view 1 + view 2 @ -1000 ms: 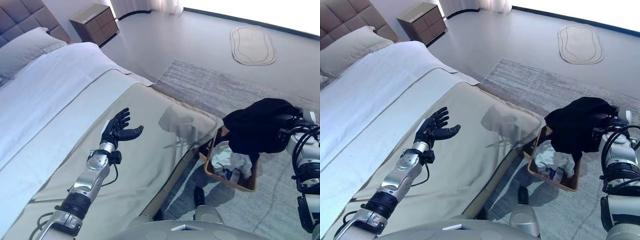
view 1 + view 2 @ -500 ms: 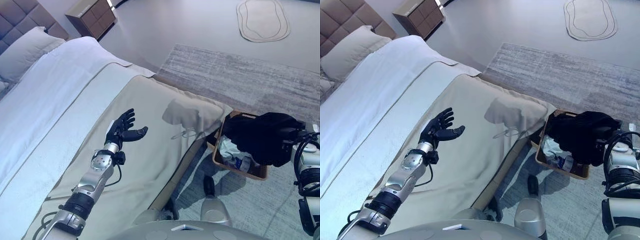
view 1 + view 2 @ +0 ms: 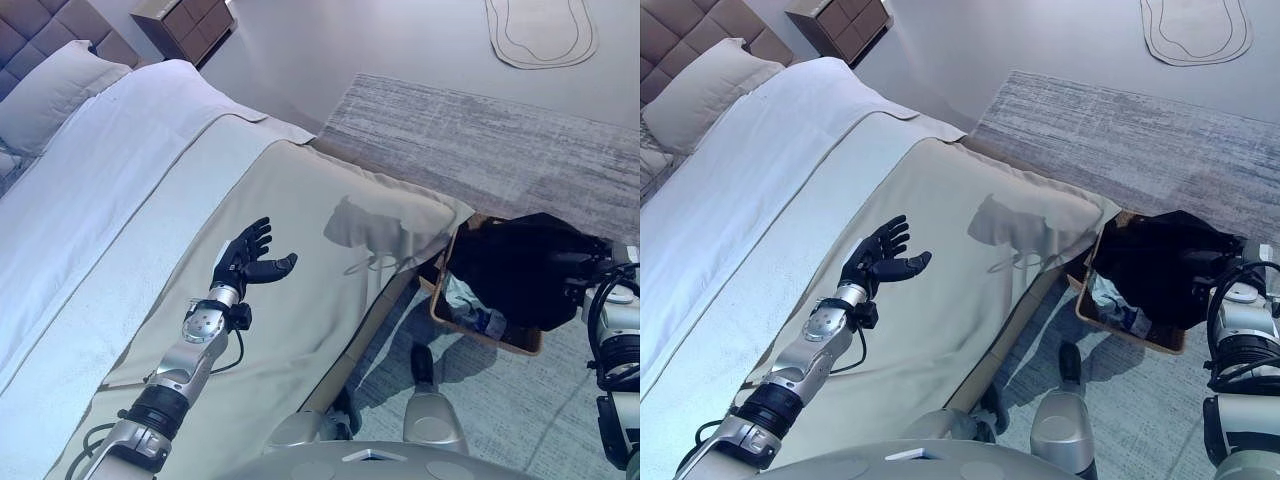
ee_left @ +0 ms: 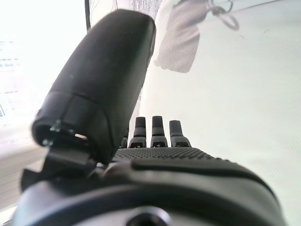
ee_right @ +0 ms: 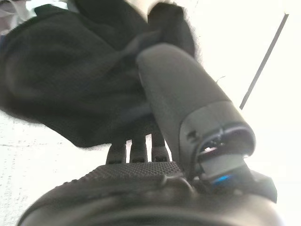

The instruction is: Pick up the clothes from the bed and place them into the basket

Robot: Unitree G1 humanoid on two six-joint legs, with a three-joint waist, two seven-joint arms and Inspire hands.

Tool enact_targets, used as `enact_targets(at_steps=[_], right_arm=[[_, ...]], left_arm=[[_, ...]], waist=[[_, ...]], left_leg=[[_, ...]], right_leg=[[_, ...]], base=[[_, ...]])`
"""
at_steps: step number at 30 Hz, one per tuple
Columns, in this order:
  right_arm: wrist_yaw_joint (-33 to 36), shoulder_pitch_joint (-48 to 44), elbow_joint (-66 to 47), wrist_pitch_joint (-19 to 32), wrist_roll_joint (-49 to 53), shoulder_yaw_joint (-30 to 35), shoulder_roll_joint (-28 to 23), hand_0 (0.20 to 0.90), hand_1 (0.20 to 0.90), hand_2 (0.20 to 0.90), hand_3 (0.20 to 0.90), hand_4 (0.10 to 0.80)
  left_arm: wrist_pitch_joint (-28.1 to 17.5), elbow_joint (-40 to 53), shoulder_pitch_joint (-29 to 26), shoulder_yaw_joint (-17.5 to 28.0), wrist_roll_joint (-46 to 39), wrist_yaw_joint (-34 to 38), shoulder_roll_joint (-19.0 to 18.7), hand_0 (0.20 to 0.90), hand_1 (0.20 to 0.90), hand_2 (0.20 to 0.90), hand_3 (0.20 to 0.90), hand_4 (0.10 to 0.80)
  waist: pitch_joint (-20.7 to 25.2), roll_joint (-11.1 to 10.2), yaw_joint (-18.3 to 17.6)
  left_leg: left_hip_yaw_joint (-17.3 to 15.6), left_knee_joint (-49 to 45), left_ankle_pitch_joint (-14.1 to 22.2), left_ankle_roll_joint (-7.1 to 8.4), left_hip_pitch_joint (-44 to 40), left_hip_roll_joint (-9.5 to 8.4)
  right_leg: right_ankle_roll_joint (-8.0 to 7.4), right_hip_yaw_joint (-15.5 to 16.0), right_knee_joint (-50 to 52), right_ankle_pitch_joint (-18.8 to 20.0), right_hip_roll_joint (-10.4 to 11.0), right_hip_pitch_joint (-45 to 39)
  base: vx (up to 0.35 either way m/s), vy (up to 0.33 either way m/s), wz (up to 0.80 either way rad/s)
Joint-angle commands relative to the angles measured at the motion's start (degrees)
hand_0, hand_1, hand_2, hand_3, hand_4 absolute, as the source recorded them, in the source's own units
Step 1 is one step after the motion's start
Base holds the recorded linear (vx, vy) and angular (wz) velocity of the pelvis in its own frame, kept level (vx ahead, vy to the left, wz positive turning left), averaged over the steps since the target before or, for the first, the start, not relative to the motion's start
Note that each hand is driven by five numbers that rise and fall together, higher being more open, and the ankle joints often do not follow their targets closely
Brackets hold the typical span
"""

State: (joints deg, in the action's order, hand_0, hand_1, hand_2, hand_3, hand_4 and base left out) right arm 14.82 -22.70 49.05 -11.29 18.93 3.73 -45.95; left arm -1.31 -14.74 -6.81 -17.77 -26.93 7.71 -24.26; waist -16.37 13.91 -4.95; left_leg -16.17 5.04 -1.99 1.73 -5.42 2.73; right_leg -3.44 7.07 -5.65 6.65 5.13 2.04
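On the left, the left hand is hovering over the beige blanket of the bed, fingers spread and straight, thumb sticking out, holding nothing and touching nothing. Farther left, a pillow is lying at the far end of the bed, with a nightstand beyond it. On the right, the right hand is letting go of a black garment, its thumb and fingers opening. The garment is hanging bunched and crumpled, draping over the open top of the basket, which is standing on the grey rug just beside the near corner of the bed, with light clothes showing inside.
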Motion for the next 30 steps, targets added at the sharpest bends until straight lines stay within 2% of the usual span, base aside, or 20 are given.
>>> enact_targets(at_steps=[1,12,19,27,30], right_arm=[[1.4,-4.0,-4.4,5.5,-2.7,-0.7,-4.3,0.9,0.9,0.9,0.9,0.8],[1.8,-3.9,-5.1,3.7,-3.7,-1.2,-3.6,0.9,0.9,0.9,0.9,0.8],[4.7,-3.2,-13.6,5.9,-6.5,-3.1,-1.1,0.9,0.9,0.9,0.9,0.8],[5.9,1.5,-24.7,10.4,-18.0,-8.1,9.0,0.9,0.9,0.9,0.9,0.8],[5.5,4.7,-25.5,11.4,-21.1,-11.6,13.6,0.9,0.9,0.9,0.9,0.8]], left_arm=[[-5.6,3.7,-2.4,1.9,0.9,-0.1,-2.0,0.9,0.9,0.9,0.9,0.8],[-6.0,3.0,-1.8,1.6,0.5,0.6,-1.4,0.9,0.9,0.9,0.9,0.8],[-4.8,2.3,-0.2,2.4,0.4,1.6,-1.1,0.9,0.9,0.9,0.9,0.8],[-4.6,-3.2,2.4,3.1,2.6,3.8,2.3,0.9,0.9,0.9,0.9,0.8],[-3.7,-5.3,4.8,3.8,4.3,0.9,3.5,0.9,0.9,0.9,0.9,0.8]], waist=[[4.2,-5.0,-0.7],[5.4,-6.5,0.1],[7.4,-8.1,1.4],[8.0,-9.2,3.6],[8.2,-9.9,5.0]], left_leg=[[1.1,-3.8,3.2,3.47,1.6,1.8],[1.2,-3.7,3.3,3.27,0.7,2.09],[2.9,-3.3,3.3,2.9,-0.2,1.93],[5.8,-3.8,3.2,2.21,0.4,1.37],[7.2,-3.6,3.1,1.83,0.3,1.01]], right_leg=[[-0.55,3.0,2.0,-5.4,1.0,-3.2],[-0.4,3.3,1.8,-5.4,0.9,-4.4],[-0.23,4.0,2.0,-5.8,0.7,-5.9],[0.16,5.3,3.8,-7.1,1.1,-6.4],[0.21,6.4,4.2,-7.6,1.4,-7.2]], base=[[0.0,0.0,0.0],[0.007,0.005,0.0],[0.062,0.018,0.08],[0.016,0.034,0.1],[0.03,0.008,0.3]])
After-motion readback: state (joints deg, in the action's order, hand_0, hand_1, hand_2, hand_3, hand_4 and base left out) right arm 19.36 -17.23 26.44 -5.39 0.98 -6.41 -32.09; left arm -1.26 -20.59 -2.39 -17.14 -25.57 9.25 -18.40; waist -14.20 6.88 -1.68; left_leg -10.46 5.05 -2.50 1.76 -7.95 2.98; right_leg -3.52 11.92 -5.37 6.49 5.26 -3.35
